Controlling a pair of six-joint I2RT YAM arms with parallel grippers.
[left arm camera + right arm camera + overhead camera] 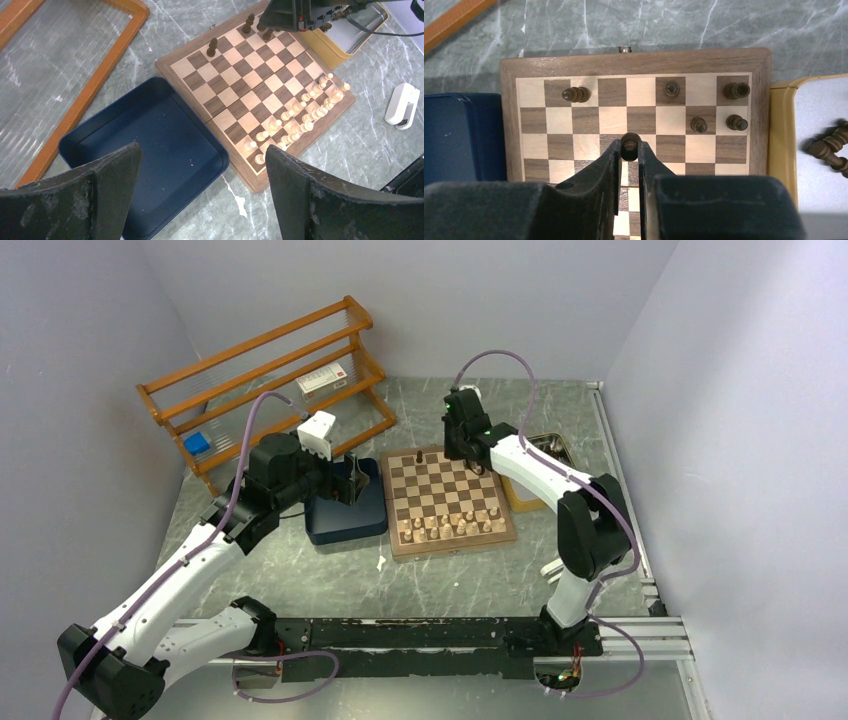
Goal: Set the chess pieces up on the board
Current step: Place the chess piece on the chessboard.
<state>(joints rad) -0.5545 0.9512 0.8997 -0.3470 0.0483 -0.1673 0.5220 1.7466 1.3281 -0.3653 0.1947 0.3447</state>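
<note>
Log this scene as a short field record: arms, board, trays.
right gripper: jaws shut on a dark brown wooden chess piece, over the square wooden chessboard
left gripper: jaws open, above the dark blue square tray
dark pieces set: five, far two rows
cream wooden chessmen: two near rows
yellow tray: more dark pieces
</note>
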